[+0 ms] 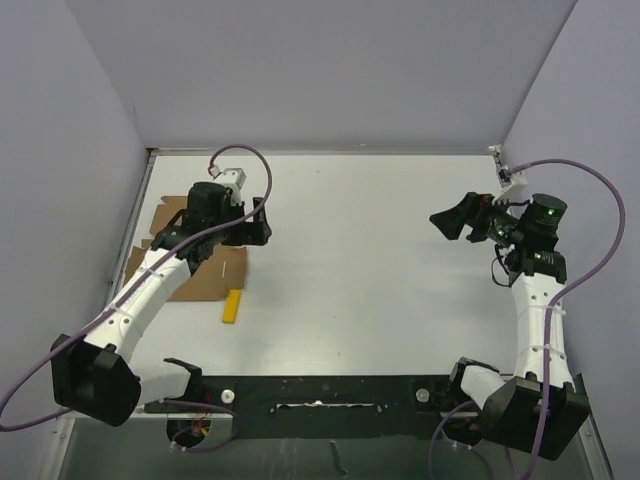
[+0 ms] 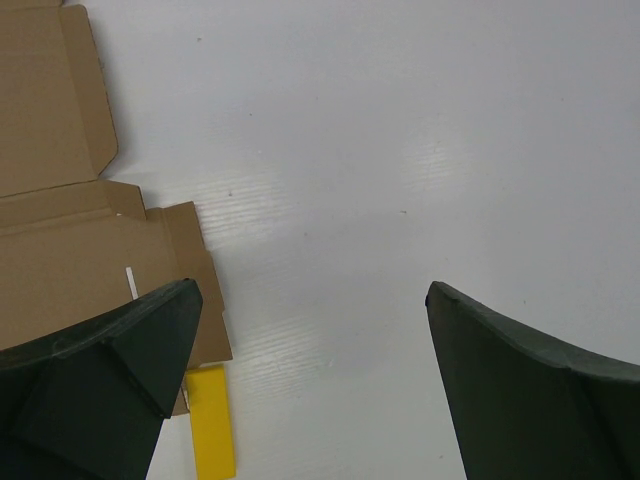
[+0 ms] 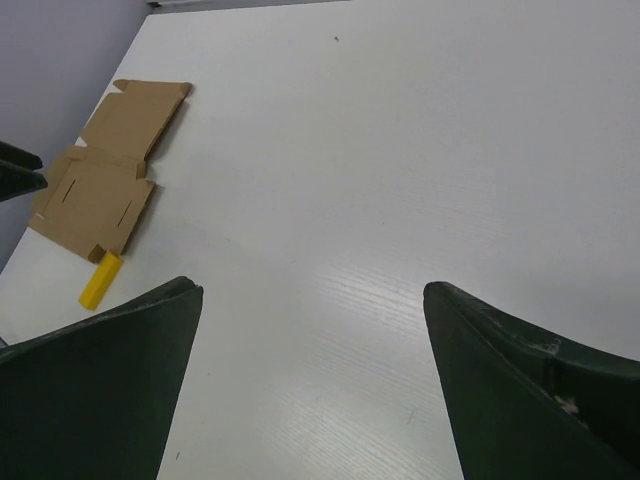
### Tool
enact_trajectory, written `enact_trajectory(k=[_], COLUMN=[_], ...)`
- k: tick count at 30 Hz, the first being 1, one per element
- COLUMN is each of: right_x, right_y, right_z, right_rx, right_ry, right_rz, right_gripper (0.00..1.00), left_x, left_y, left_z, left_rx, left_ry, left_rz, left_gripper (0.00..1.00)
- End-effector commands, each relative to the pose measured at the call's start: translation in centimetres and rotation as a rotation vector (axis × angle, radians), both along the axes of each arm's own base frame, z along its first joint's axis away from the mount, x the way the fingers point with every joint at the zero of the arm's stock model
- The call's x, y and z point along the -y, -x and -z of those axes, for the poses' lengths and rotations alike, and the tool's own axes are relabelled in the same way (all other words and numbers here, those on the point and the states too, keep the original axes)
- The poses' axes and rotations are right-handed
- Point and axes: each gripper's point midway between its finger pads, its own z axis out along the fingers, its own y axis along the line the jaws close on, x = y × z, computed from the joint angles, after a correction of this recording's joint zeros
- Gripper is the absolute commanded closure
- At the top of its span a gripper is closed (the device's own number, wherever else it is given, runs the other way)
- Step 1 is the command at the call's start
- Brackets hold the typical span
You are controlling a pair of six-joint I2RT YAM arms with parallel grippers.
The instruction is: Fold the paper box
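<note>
Matt brown cardboard paper box (image 2: 60,250), creased, lies on a smooth, faintly glossy white surface (image 2: 400,150); yellow bar (image 2: 212,430) looks plastic.

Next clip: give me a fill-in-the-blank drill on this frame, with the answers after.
The paper box lies ___ on the table, not yet folded.
The small bar beside it is coloured ___.
The left gripper and right gripper both stand ___.
The box lies on the ___ arm's side.
Missing words: flat; yellow; open; left.
</note>
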Motion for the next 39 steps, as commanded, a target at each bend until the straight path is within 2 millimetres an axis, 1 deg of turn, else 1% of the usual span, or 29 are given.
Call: enact_trajectory(k=[1,5,9,12,16,23,28,32,34,37,39], right_x=[-1.8,-3.6,-4.8,-5.0,-4.9,-5.5,-5.6,-5.6,-5.7,-5.8,-5.8], right_y=[0.5,1.0,1.0,0.8,0.6,1.3,1.4,1.5,1.6,1.6,1.6], right_z=[-1.0,0.2,1.4,2.1,2.8,2.6,2.4,2.4,2.4,2.4,2.4], right_rx=[0.132,0.191,0.173,0.125,0.085,0.108,0.110,0.114,0.112,0.113,0.113], right_ry=[0.038,0.091,0.108,0.091,0.083,0.075,0.075,0.074,0.069,0.066,0.066], right_rz=[-0.115,-0.234,-0.304,-0.313,-0.307,-0.366,-0.374,-0.376,-0.381,-0.384,-0.384], right_gripper=[0.02,0.02,0.02,0.02,0.02,0.02,0.02,0.02,0.02,0.02,0.02], left_x=[-0.6,-1.0,-2.1,-2.7,-3.3,-4.9,-5.3,-6.8,-7.5,-8.0,-8.2], left_y=[-2.6,-4.0,-5.7,-6.8,-8.3,-11.0,-12.3,-13.2,-13.5,-13.7,-13.8], left_z=[-2.5,-1.7,-0.7,0.2,1.9,5.1,7.5,9.3,10.2,11.5,12.1], left_rx=[0.062,0.040,0.025,0.006,-0.031,-0.100,-0.159,-0.183,-0.207,-0.231,-0.243], left_ry=[-0.024,-0.079,-0.166,-0.224,-0.295,-0.444,-0.520,-0.592,-0.599,-0.590,-0.588], left_rz=[-0.051,-0.073,-0.115,-0.140,-0.159,-0.190,-0.189,-0.212,-0.221,-0.223,-0.224], left_gripper=[0.02,0.02,0.02,0.02,0.02,0.06,0.13,0.22,0.26,0.34,0.38])
